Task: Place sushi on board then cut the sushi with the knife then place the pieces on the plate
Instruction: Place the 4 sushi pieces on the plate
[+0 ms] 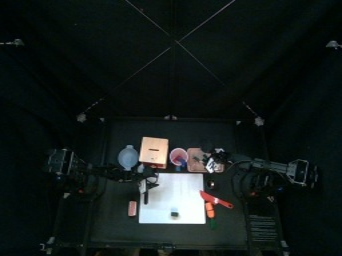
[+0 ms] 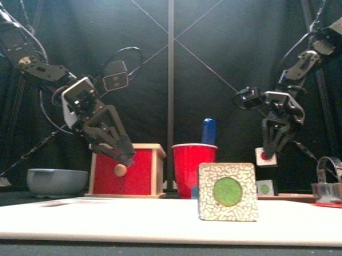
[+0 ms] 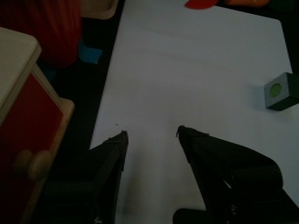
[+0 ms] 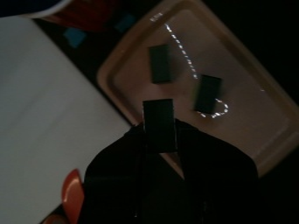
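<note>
My left end effector (image 1: 147, 181) hangs at the back left corner of the white cutting board (image 1: 178, 198), which lies in the middle of the worktop (image 1: 112, 226). My right end effector (image 1: 214, 159) is over the pink tray (image 1: 195, 160), just behind the board's right side. One small sushi piece (image 1: 178, 211) stands on the board near its front. A red knife (image 1: 215, 200) lies across the board's right edge. Behind the board, from left to right, stand the blue-grey bowl (image 1: 128, 158), the wooden box (image 1: 154, 149) and the red cup (image 1: 178, 156). A small reddish toy (image 1: 132, 208) lies left of the board.
</note>
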Robot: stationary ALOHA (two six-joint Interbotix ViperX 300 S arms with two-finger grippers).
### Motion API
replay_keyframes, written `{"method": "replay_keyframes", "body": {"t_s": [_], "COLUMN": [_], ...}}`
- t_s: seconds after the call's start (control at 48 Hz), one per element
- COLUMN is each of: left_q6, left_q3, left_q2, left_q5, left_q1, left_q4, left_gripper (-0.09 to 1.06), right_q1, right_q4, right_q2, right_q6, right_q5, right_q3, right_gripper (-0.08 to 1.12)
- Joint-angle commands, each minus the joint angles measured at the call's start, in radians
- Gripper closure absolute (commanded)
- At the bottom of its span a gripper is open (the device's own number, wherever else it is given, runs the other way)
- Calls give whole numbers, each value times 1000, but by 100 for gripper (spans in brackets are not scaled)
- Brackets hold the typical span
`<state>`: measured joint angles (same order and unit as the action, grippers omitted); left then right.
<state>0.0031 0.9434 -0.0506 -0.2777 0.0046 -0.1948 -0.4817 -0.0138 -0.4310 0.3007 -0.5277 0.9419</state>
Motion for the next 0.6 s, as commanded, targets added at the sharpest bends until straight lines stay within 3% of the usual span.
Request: {"method": "replay_keyframes", "body": {"t_s": [0.021,0.438,0.604], "left_q6": [2,-2,-2], "left_q3": [-18,-21,-25], "left_q2": [-5,-6,-6], "left_q5": [-5,-5,-5], "left_q1": [3,5,5], "left_q4": [0,0,-2], "left_gripper": [11,11,11], "right_q1": [-83,-170,-170], "right_q4": [35,83,74], "right_q2": [-29,66,107], "right_q6": [-3,-2,-3], "right_q5": [-43,34,78], "right_q3": [2,60,78], "right_gripper": [50,50,41]}}
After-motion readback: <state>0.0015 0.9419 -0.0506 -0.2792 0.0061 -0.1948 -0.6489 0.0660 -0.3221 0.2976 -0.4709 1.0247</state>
